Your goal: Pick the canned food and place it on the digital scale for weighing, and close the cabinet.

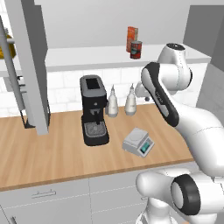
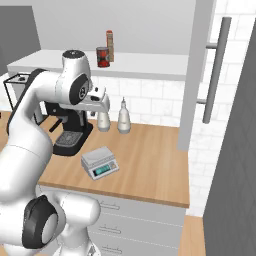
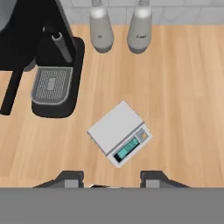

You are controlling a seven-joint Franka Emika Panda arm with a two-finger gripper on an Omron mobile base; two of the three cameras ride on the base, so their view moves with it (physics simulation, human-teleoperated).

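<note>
The canned food (image 1: 136, 49) (image 2: 102, 56), a small dark red tin, stands upright on the white shelf of the open cabinet, high above the counter. The cabinet's grey door (image 1: 33, 65) (image 2: 200, 75) hangs open, its long silver handle (image 2: 217, 65) facing out. On the wooden counter lies the digital scale (image 1: 138, 142) (image 2: 100, 163) (image 3: 119, 133), with a bare plate and its teal display towards the counter's front edge. My gripper (image 3: 113, 177) hovers over the counter and looks straight down at the scale. It is open, with nothing between its fingertips, far below the tin.
An orange-red box (image 1: 132, 38) (image 2: 109, 45) stands just behind the tin. A black coffee machine (image 1: 93, 109) (image 3: 48, 65) sits left of the scale. Two pale bottles (image 1: 113, 103) (image 1: 130, 100) stand by the tiled wall. A black wire rack (image 1: 26, 118) is left of the coffee machine.
</note>
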